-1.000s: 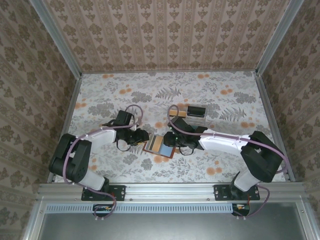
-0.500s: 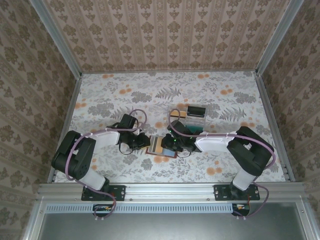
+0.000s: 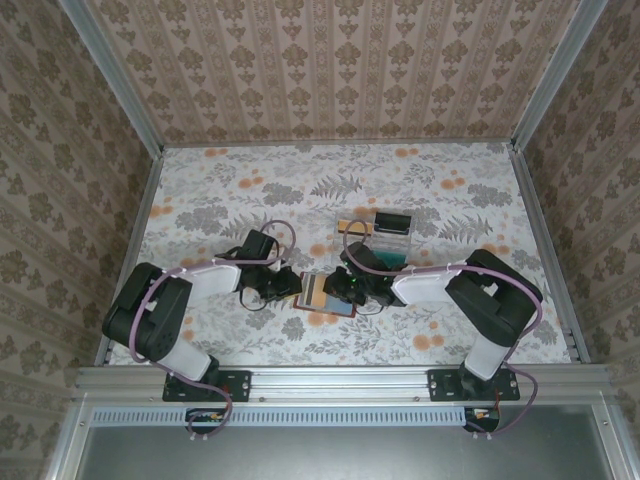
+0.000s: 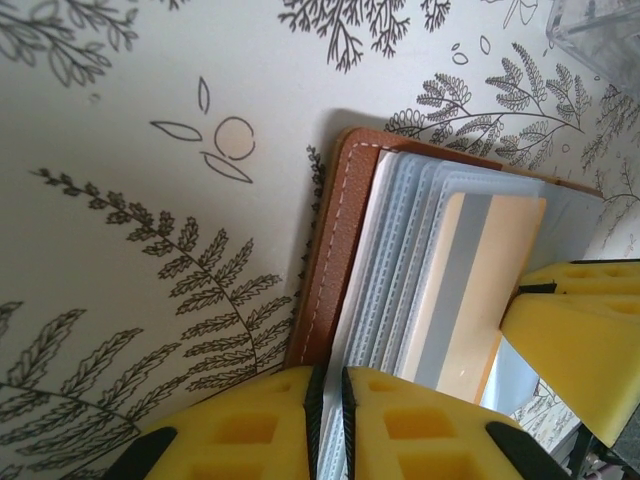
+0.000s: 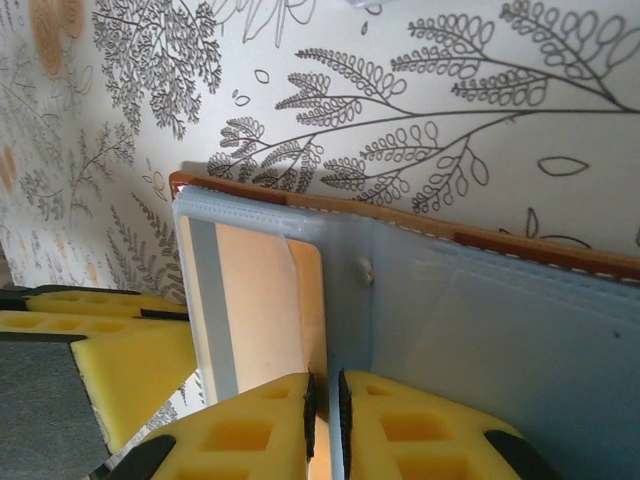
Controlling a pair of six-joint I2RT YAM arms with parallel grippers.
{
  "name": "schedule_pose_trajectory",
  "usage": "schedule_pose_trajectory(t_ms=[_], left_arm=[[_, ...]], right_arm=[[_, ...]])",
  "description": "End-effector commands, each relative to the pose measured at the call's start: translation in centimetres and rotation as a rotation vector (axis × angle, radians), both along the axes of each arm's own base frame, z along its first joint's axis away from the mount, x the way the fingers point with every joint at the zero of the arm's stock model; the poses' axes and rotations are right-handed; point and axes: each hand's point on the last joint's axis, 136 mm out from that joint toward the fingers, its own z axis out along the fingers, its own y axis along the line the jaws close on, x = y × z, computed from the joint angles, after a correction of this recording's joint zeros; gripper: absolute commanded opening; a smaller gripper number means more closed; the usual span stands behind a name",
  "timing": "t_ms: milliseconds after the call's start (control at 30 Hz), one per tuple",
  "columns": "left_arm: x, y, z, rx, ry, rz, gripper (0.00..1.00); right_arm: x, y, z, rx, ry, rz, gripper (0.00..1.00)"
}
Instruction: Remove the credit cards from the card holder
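Observation:
The brown leather card holder [image 3: 322, 293] lies open on the table between both grippers. Its stitched brown rim [image 4: 335, 250] and pale blue-grey sleeves show in the left wrist view. My left gripper [image 4: 333, 420] is closing on the left edge of those sleeves [image 4: 400, 260]. A tan credit card [image 5: 265, 300] with a grey stripe sits in the top sleeve, beside the blue-grey lining [image 5: 500, 330]. My right gripper [image 5: 325, 420] is partly open at that card's inner edge by the fold. From above, the left gripper [image 3: 293, 287] and right gripper [image 3: 345, 290] face each other across the holder.
A clear plastic tray [image 3: 387, 243] stands just behind the right gripper, with a dark card [image 3: 393, 220] and a tan card [image 3: 355, 228] at it. Patterned walls ring the floral table [image 3: 220, 190]. Open floral surface lies to the far left and right.
Both grippers have closed partway, the left on the holder's sleeves and the right at the tan card. The right arm's elbow has swung in toward the middle.

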Motion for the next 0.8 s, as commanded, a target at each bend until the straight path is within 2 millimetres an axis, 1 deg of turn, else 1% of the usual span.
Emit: schedule_pose_trajectory(t_ms=[0,100,233,300,367,567,667,767], left_arm=[[-1.5,0.6,-1.1,0.043,0.051,0.002,0.17],[-1.5,0.6,-1.1,0.043,0.049,0.002,0.16],[-1.5,0.6,-1.2,0.046,0.052,0.003,0.16],[-1.6,0.8,-1.2,0.056,0.056,0.005,0.15],[-1.5,0.9,-1.2,0.064,0.054,0.01,0.12],[-1.5,1.6,-1.6,0.086,0.064,0.031,0.07],[-1.5,1.6,-1.7,0.088,0.069,0.033,0.06],[-1.5,1.6,-1.8,0.087,0.07,0.03,0.05]], right_arm=[[-0.4,0.1,-0.5,0.026,0.023,0.002,0.17],[-0.4,0.2,-0.5,0.03,0.023,0.004,0.16],[-0.4,0.2,-0.4,0.036,0.024,0.007,0.07],[-0.5,-0.1,-0.5,0.034,0.027,0.003,0.0],[-0.6,-0.6,-0.5,0.025,0.03,-0.005,0.0],[-0.8,-2.4,-0.2,-0.004,0.024,-0.015,0.0],[-0.9,-2.9,0.0,-0.013,0.02,-0.013,0.0],[-1.1,-2.9,-0.3,-0.012,0.025,-0.004,0.0]])
